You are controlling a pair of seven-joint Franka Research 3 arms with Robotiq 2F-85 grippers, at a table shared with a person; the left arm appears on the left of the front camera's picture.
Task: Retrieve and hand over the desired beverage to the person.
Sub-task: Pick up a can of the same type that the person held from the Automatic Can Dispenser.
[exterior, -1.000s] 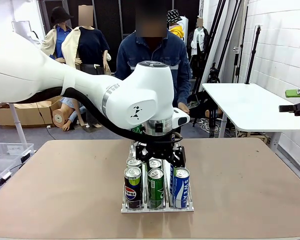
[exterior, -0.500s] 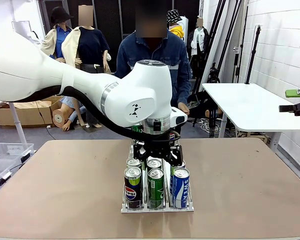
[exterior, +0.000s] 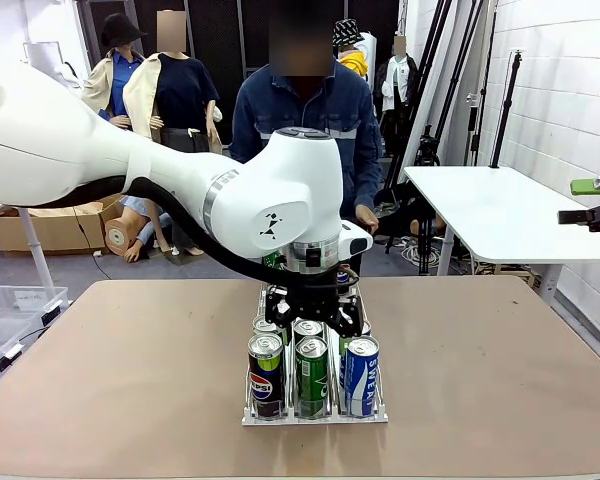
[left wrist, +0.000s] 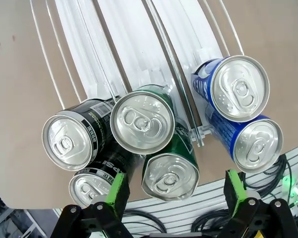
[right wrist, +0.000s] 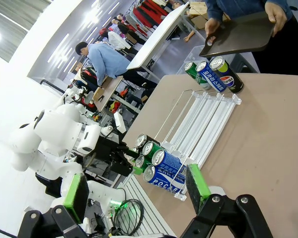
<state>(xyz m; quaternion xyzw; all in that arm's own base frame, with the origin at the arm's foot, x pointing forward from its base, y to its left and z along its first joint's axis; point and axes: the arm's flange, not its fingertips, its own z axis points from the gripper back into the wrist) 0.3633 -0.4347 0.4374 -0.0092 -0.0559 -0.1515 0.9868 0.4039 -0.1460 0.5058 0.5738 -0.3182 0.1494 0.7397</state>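
Beverage cans stand in three lanes of a white rack (exterior: 315, 415): black Pepsi (exterior: 265, 375), green (exterior: 312, 375) and blue (exterior: 360, 373). My left gripper (exterior: 310, 305) hangs just above the second row. In the left wrist view it (left wrist: 175, 193) is open, its green pads (left wrist: 116, 191) flanking the front green can (left wrist: 170, 176), apart from it. The rear green can (left wrist: 142, 122) lies ahead. The person (exterior: 305, 110) stands at the far side and holds a dark tray (right wrist: 238, 34). My right gripper (right wrist: 136, 193) is open and holds nothing, off the table's right side (exterior: 590, 200).
Three more cans (right wrist: 213, 72) stand at the rack's far end near the person. Black cans (left wrist: 67, 140) and blue cans (left wrist: 240, 88) crowd both sides of the green lane. Bare brown tabletop (exterior: 130, 360) lies left and right of the rack. A white side table (exterior: 500, 215) stands at the right.
My left wrist has turned and sunk slightly toward the cans. The right gripper and the cans have not moved.
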